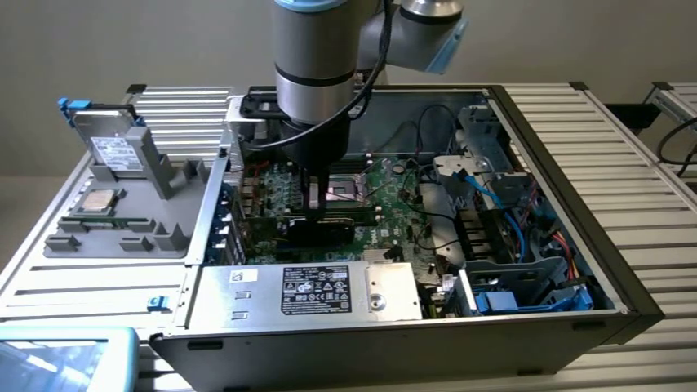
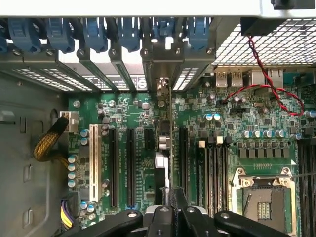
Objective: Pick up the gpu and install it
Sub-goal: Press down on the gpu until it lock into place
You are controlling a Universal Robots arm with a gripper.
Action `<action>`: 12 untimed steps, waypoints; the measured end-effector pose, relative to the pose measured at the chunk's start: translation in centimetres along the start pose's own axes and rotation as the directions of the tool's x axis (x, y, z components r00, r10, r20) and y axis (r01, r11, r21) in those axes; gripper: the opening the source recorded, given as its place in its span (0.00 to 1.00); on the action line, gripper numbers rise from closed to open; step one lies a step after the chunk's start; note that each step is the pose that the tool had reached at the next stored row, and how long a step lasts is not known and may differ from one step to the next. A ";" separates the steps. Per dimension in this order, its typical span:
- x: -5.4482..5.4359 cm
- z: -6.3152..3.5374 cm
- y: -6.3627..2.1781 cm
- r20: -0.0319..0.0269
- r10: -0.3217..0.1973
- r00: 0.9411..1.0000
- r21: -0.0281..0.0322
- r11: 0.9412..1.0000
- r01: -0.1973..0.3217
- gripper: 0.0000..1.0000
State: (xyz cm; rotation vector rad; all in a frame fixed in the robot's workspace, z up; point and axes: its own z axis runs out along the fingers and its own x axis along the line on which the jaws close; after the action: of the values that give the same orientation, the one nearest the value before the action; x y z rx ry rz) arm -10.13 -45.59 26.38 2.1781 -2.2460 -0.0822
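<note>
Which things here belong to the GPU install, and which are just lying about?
In the job:
- gpu, edge-on over the motherboard slots
- gripper, shut on the gpu
- motherboard
- computer case

Lying about:
- hard drive upright in the grey holder
- CPU
- grey holder
- power supply

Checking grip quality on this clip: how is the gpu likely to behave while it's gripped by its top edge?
The gpu is a thin board standing on edge, so probably stiff but apt to tilt sideways. The fingers pinch only its upper edge. Exposed components suggest fragility.
</note>
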 end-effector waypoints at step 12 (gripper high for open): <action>-0.1 -3.25 0.54 0.001 0.000 1.000 -0.010 1.000 0.000 0.12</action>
State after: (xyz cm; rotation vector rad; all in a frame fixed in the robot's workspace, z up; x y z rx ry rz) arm -10.52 -45.58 29.65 2.1733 -2.2414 -0.0945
